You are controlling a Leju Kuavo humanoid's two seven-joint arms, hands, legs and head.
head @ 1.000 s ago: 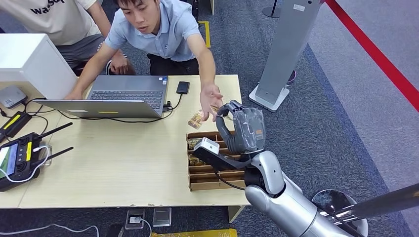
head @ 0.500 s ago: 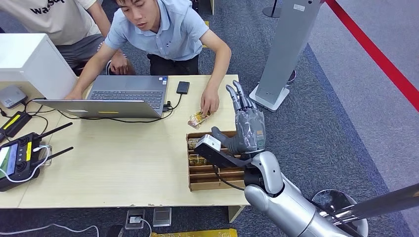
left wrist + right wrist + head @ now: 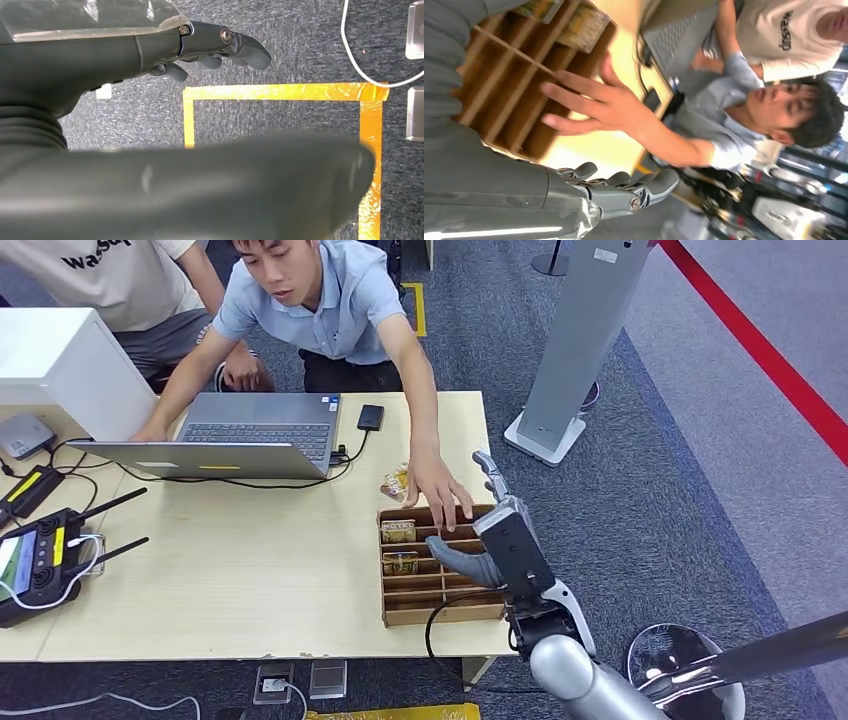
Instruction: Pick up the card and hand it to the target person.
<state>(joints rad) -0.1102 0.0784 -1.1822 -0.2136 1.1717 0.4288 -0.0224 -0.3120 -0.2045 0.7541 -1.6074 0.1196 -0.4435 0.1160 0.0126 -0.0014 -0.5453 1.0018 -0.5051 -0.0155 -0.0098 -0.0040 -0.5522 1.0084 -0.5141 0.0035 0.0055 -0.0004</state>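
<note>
A small gold-patterned card [image 3: 396, 481] lies on the table just beyond the wooden compartment box [image 3: 440, 610]. The person in the blue shirt reaches across, their hand [image 3: 441, 491] spread over the box's far edge, also in the right wrist view as the person's hand [image 3: 594, 107]. My right hand [image 3: 500, 540] hovers at the box's right side, fingers stretched out and thumb apart, holding nothing. Its fingers [image 3: 624, 190] lie beside the person's hand. My left hand [image 3: 210, 45] hangs over the floor, empty, fingers loosely extended.
Two more cards [image 3: 399, 547] stand in the box's left compartments. A laptop [image 3: 250, 435], a phone [image 3: 370, 417] and cables are at the table's back. A remote controller [image 3: 35, 565] sits at the left. A second person sits behind. A grey kiosk stand [image 3: 570, 350] rises to the right.
My right hand opened its curled fingers, then dropped and turned beside the box. The person laid the card on the table and moved their hand onto the box.
</note>
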